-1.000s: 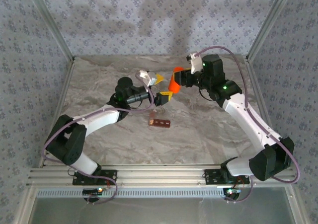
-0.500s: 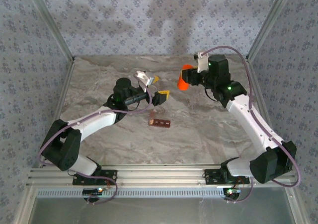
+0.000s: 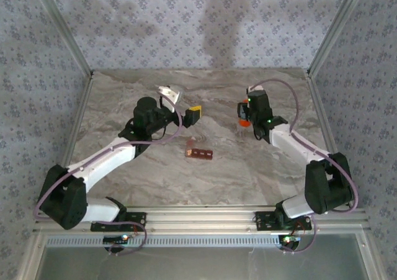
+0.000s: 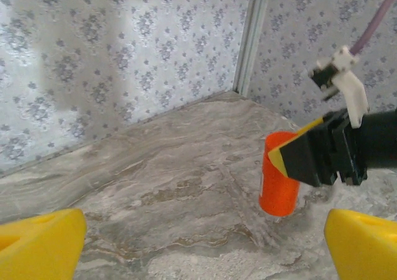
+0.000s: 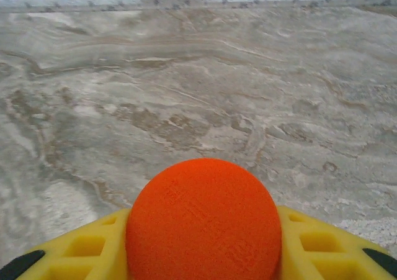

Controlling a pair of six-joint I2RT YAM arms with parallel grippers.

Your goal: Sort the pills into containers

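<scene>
The containers [image 3: 200, 153], a dark red-brown strip of square compartments, lie flat near the middle of the marbled worktop [image 3: 248, 174], between the two arms and closer to the near edge than either pincer; nothing touches them, and what the compartments hold is too small to tell

Beyond the strip and a little to its left, the left gripper [image 4: 198, 252] hangs above the worktop with its yellow fingertips [image 4: 38, 246] spread wide and nothing between them, facing across toward the right side

Farther right, well apart from the strip and nearer the right edge, the right gripper [image 3: 244, 115] is pressed in on an orange bottle [image 4: 278, 179], yellow pads on either side of it. The bottle is held about upright, its base clear of the worktop

Behind, patterned walls meet at the far right corner
</scene>
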